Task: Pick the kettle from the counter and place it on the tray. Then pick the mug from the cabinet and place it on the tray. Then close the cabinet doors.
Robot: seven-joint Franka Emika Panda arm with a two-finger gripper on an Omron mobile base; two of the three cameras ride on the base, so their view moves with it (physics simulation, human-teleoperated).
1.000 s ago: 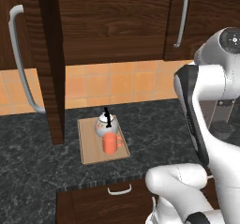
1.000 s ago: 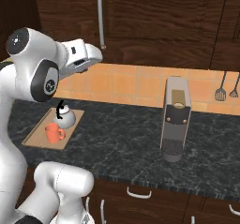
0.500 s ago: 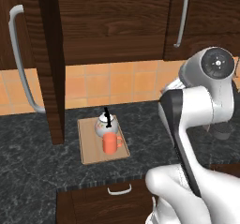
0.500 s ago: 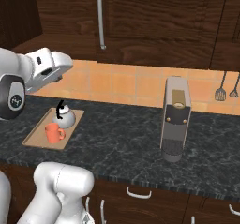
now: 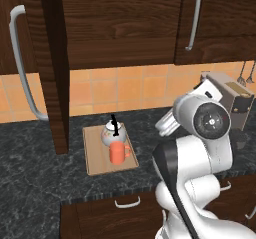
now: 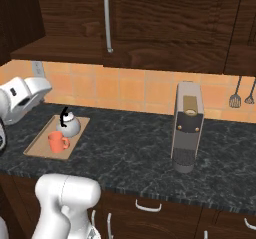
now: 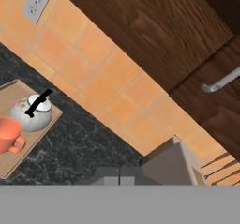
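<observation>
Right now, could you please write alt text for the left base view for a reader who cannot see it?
A kettle and an orange mug sit on a tray on a dark counter. A cabinet door stands open at left, above an orange tiled wall; the white arm rises at lower right.

1. On my counter (image 5: 30, 158) lies the tray (image 5: 95, 155); the kettle (image 5: 113, 134) sits on it toward the wall, the mug (image 5: 118, 153) just before it.
2. An open cabinet door (image 5: 54, 68) stands left of the tray.
3. A coffee machine (image 6: 187, 126) stands well right.
</observation>
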